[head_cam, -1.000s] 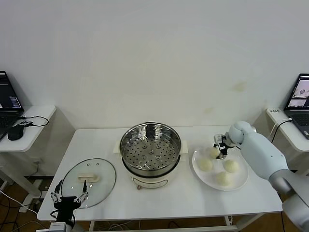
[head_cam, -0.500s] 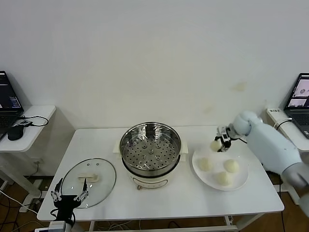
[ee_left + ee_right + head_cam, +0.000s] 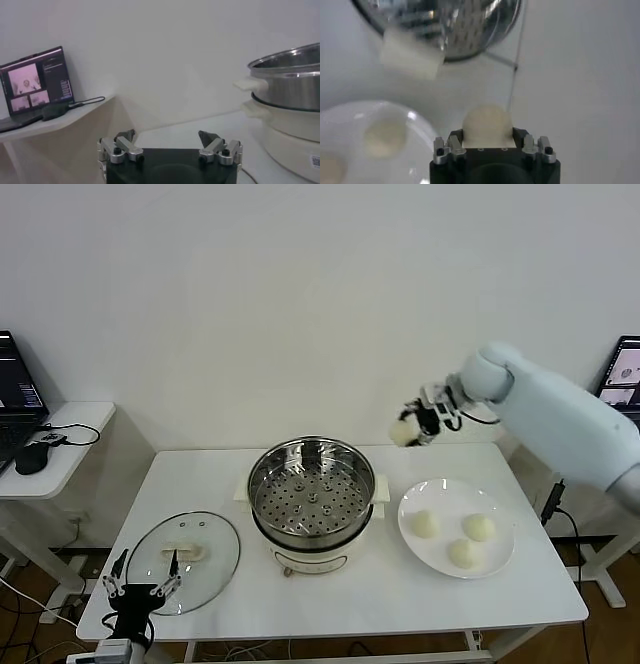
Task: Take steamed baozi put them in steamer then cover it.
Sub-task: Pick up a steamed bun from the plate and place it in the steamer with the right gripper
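My right gripper (image 3: 412, 427) is raised above the table between the steamer and the plate, shut on one cream-white baozi (image 3: 402, 431) (image 3: 487, 125). Three more baozi (image 3: 426, 524) lie on the white plate (image 3: 500, 562). The steamer (image 3: 311, 488), a shiny steel basket with a perforated bottom on a cream cooker base, stands empty at the table's middle; its rim and handle (image 3: 412, 57) show in the right wrist view. The glass cover (image 3: 184, 556) lies flat at the front left. My left gripper (image 3: 140, 594) (image 3: 168, 142) hangs open near the cover's front edge, holding nothing.
Side tables with laptops (image 3: 18, 389) stand at both sides of the white table (image 3: 370, 604). A mouse (image 3: 33, 456) and cable lie on the left one. The steamer's side (image 3: 287, 105) rises close in the left wrist view.
My right gripper has lifted a baozi off the plate and carried it up and leftward toward the steamer. Three baozi stay on the plate. The left arm has not moved.
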